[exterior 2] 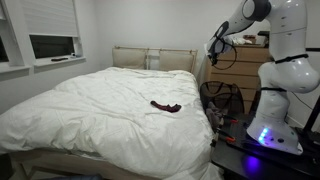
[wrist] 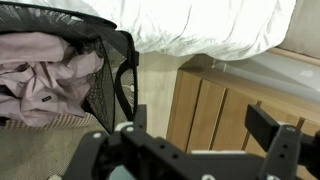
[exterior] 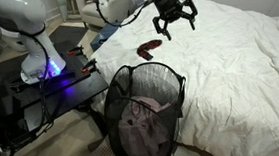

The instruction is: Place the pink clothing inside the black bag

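Fabric seems soft, light; pinch pink clothing [exterior: 136, 125] at a fold. End effector [exterior: 176, 27] hangs spread, one o'clock from black bag [exterior: 171, 101].

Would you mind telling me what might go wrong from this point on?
The open hand hangs above the floor beside the white bed. If it swings low, it might clip the mesh rim of the black bag and tip it, spilling the pink clothing inside. It might also snag the dark red item lying on the bed.
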